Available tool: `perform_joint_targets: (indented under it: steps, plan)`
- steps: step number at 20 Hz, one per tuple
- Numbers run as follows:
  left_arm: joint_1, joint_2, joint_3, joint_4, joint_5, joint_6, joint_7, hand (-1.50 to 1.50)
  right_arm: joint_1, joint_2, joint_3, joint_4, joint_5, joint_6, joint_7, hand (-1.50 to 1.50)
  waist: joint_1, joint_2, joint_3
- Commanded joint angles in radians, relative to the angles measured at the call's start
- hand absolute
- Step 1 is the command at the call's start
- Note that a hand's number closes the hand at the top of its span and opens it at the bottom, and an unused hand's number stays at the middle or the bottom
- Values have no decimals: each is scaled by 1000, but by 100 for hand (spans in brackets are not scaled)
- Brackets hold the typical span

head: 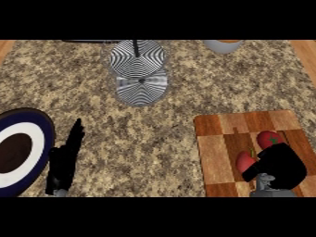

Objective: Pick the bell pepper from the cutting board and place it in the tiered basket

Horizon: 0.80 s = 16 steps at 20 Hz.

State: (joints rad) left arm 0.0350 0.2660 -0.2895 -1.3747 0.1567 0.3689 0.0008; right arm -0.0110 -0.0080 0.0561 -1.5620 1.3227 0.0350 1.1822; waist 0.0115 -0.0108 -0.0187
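A red bell pepper (269, 138) lies on the wooden cutting board (218, 152) at the right, its green stem showing near the top. My right hand (280, 166) covers its near side, with fingers curled round it, and a red part shows at the hand's left. The tiered basket (140, 69) of wire with striped trays stands at the back centre, far from the pepper. At the lower left, my left hand (64, 159) rests on the counter with straight fingers pointing away, holding nothing.
A dark blue and white plate (13, 152) lies at the left edge beside my left hand. A grey bowl (223, 45) sits at the back right. Granite counter stretches between the board and the basket; wood borders show at both sides.
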Motion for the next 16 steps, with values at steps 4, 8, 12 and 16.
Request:
perform_joint_targets:
  steps: [4,8,12,16]
  plan:
    - [-41,-7,-44,1,-14,-43,7,0,-141,-43,303,75,-108,230,-460,150,124,35,21]
    - [-12,-13,-25,12,-25,-2,-9,0,-275,-102,253,99,-257,283,-704,150,60,23,21]
    - [26,-27,-12,11,-13,2,-26,0,-365,-113,109,84,-407,273,-837,150,12,14,20]
    - [12,4,22,26,-7,-17,-20,0,-430,-53,20,-95,-504,339,-733,150,-12,7,18]
